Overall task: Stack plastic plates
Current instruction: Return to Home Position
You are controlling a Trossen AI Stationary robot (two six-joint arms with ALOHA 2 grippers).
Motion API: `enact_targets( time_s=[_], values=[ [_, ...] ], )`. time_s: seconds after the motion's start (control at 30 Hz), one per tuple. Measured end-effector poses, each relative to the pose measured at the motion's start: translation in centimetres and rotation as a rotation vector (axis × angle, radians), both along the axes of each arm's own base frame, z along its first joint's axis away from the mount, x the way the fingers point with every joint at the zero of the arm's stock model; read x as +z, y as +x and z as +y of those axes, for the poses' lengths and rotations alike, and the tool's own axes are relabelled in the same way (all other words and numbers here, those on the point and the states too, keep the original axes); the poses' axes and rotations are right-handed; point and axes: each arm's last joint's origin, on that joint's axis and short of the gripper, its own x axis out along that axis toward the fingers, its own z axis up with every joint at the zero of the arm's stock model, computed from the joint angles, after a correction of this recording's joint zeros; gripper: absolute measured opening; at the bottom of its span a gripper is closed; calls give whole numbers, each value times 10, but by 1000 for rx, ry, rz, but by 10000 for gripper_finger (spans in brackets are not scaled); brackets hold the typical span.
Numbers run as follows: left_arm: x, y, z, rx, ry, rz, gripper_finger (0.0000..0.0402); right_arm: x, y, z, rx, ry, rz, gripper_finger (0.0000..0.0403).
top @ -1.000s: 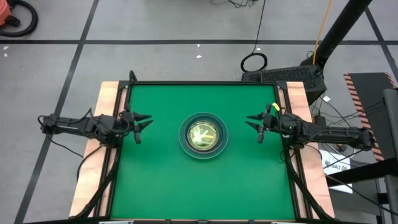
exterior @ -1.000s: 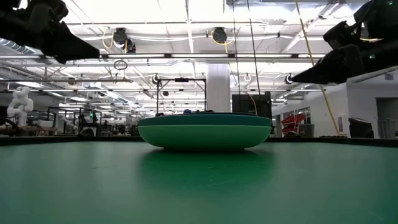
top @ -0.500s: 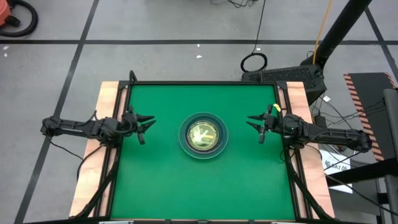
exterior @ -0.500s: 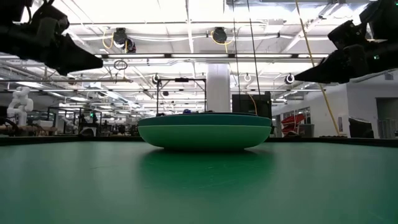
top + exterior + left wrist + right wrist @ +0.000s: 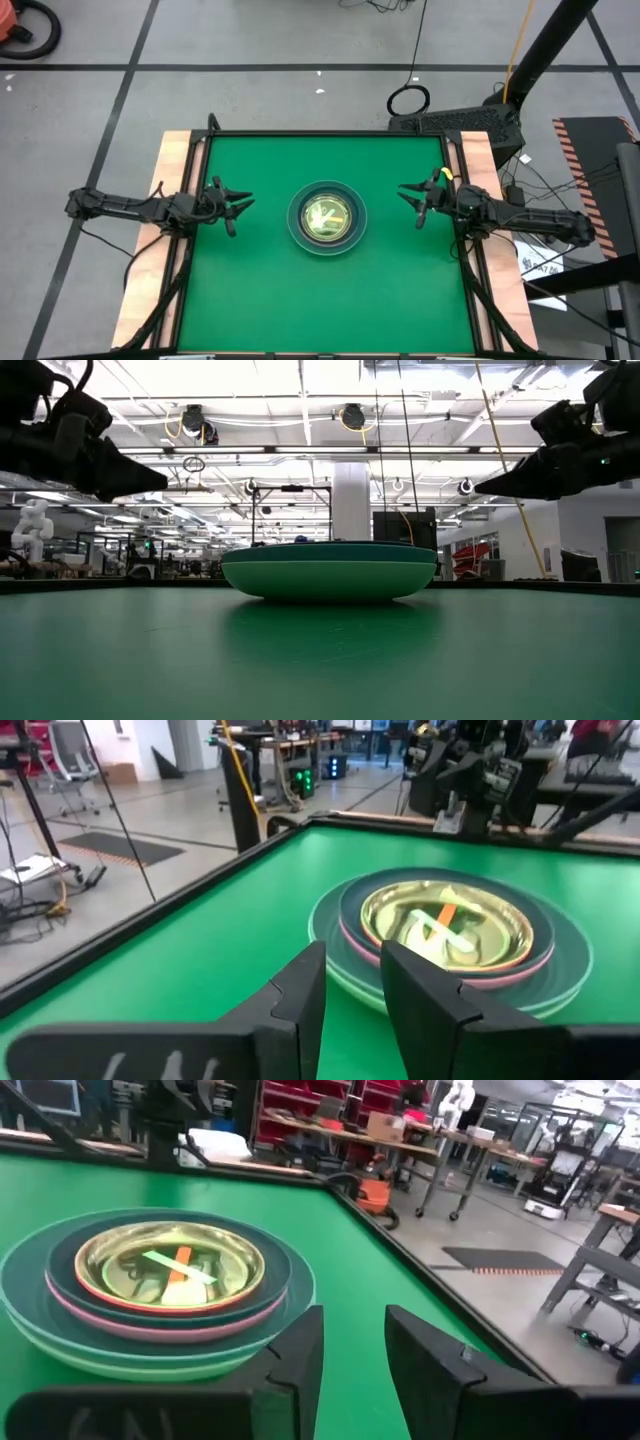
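Green tabletop (image 5: pixel 260 290) carries the plates (image 5: pixel 326 217), nested in one stack at its middle. The left hand (image 5: pixel 240 212) and right hand (image 5: pixel 410 207) hover on either side, well apart from it, fingers parted, holding nothing. Homing well means drawing both arms outward, clear above the stack.

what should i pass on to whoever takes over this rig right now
Left gripper: open, empty, hovering at the table's left edge, apart from the plates.
Right gripper: open, empty, hovering at the right edge.
Stack of plastic plates: one nested pile at the centre of the green table. A small yellow-green plate with stick-like marks sits on top, with a dark teal plate and a pink plate under it.
Done: every plate in view is in the pile.
Left: probably only parking both arms.
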Motion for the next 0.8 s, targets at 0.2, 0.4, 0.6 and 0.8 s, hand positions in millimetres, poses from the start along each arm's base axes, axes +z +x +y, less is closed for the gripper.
enact_targets(
  time_s=[0.2, 0.4, 0.6, 0.8],
  values=[
    [3, 0, 0, 1, 35, -22, 106, 0, 0, 0, -2, -14, 8, 102],
    [2, 0, 1, 37, 11, -20, 106, -1, 0, 0, 0, -8, 8, 102],
    [2, 0, 1, 33, 43, -6, 106, -1, 0, 0, 0, -7, 8, 102],
    [2, 0, 1, 32, 45, -4, 106, 1, -1, 2, 18, -10, -13, 102]
  ],
)
